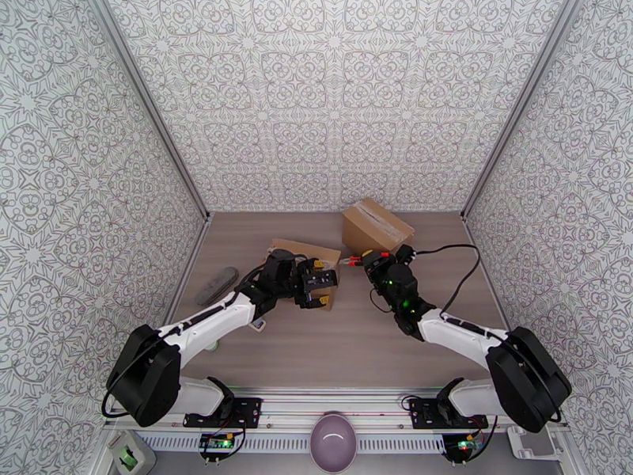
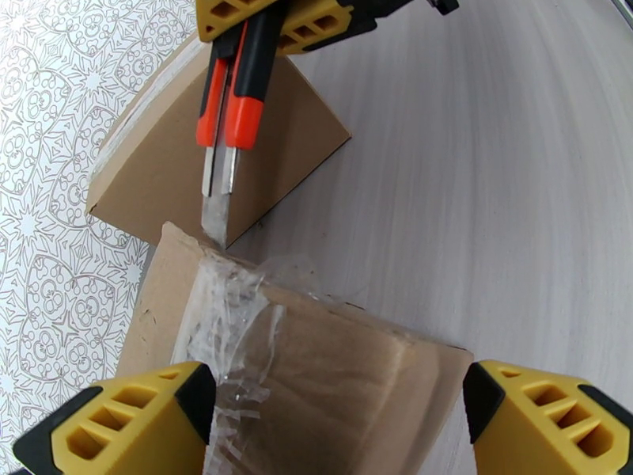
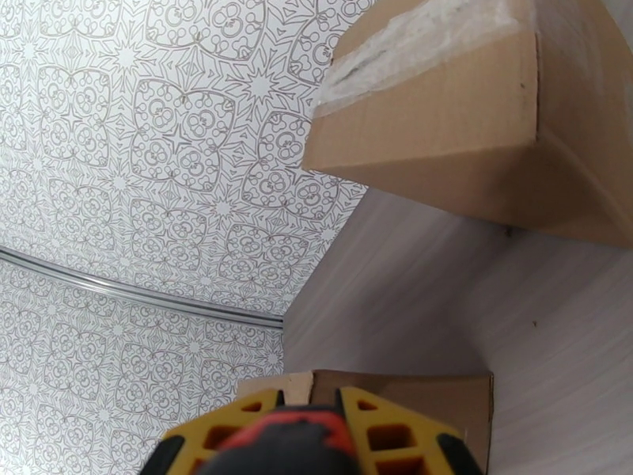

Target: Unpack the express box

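Two brown taped boxes, near box (image 2: pixel 348 366) and far box (image 1: pixel 376 226). Left claw (image 2: pixel 336 409) spread around the near one, right claw (image 2: pixel 265 21) pinching one orange knife (image 2: pixel 237 112).

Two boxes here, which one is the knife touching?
The near box under the left gripper; the knife meets its taped seam. The far box by the back wall stands clear.

A: Obstructions, top view?
B: One: upper box (image 1: pixel 377 226), upper centre, near the back wall. Two: lower box (image 1: pixel 297 248), centre, left gripper (image 1: pixel 320 283) spread wide over it. Three: right gripper (image 1: pixel 365 260) clamping a knife (image 2: pixel 245 112), filling the gap between the boxes. Four: grey object (image 1: pixel 216 285), left edge.
A: Clearances?
B: Bare table (image 1: pixel 340 350), lower centre, between the arms.
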Robot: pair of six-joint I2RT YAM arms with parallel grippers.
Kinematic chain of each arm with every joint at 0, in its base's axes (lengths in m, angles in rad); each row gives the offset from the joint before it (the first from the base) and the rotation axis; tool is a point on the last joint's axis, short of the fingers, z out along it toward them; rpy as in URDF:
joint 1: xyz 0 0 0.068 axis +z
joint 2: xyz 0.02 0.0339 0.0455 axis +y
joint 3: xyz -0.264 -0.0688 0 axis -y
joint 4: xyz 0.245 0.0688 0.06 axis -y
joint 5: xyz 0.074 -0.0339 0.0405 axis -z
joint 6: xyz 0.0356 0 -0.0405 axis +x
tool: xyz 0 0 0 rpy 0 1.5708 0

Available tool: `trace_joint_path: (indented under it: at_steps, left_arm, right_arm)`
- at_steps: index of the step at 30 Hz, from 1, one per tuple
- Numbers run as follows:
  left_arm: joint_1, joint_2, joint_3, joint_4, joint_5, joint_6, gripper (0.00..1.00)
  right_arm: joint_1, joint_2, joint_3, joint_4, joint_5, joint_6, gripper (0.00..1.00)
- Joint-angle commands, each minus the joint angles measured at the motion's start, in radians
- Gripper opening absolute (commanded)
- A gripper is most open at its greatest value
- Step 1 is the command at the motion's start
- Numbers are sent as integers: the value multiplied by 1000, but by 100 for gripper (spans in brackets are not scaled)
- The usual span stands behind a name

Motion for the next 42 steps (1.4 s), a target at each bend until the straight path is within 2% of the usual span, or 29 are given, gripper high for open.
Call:
trace_joint_path:
  at_steps: [1, 23, 35, 41, 42]
  left_arm:
    - [-6, 14, -6, 12, -1, -20, 89]
    - [-14, 39, 4, 23, -10, -17, 88]
    - [-22, 74, 11, 115, -79, -16, 85]
    - [-25, 70, -3, 159, -115, -43, 85]
    - [-25, 73, -2, 167, -152, -48, 85]
  right_arm:
    - [11, -29, 16, -10, 13, -19, 0]
    - [11, 13, 21, 38, 0, 1, 0]
    - [32, 20, 14, 32, -37, 39, 0]
    - [43, -2, 6, -37, -48, 46, 0]
    - [43, -5, 3, -47, -51, 49, 0]
